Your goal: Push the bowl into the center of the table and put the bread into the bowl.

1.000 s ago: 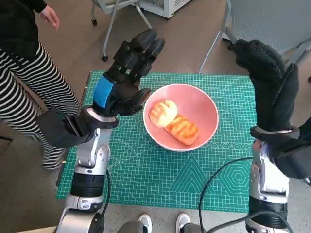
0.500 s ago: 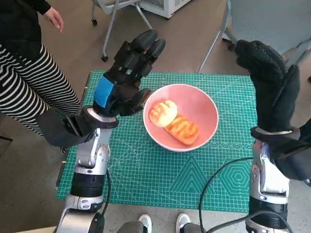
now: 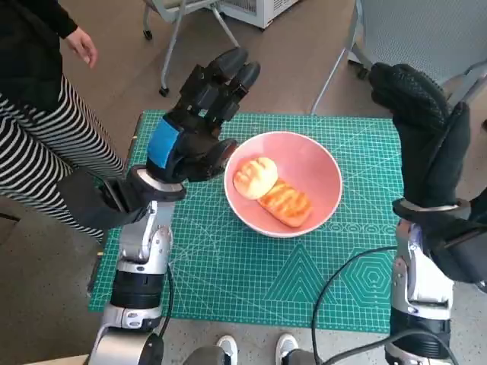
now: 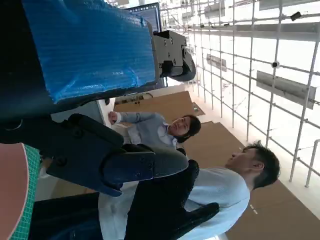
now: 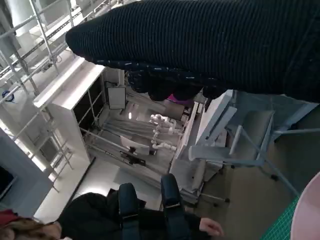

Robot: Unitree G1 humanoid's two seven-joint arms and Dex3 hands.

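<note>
A pink bowl (image 3: 304,163) stands near the middle of the green cutting mat (image 3: 228,274). Inside it lie a round pale bun (image 3: 255,176) and an oblong golden bread (image 3: 285,202). My left hand (image 3: 194,122) is raised above the mat's far left, just left of the bowl, fingers spread and holding nothing. My right hand (image 3: 422,129) is lifted upright over the mat's far right corner, also empty, fingers extended. In the left wrist view, the bowl's pink rim (image 4: 11,192) shows at the edge beside my left hand (image 4: 95,65). The right wrist view shows my right hand's glove (image 5: 210,45) against the room.
A person in striped trousers (image 3: 34,144) stands close to the table's left side. Chair legs (image 3: 175,34) and a grey chair (image 3: 426,34) stand beyond the far edge. A black cable (image 3: 335,293) loops over the mat's near right. Feet (image 3: 255,346) show at the near edge.
The person on the left has shifted slightly. Both hands and the bowl with its bread have stayed in place.
</note>
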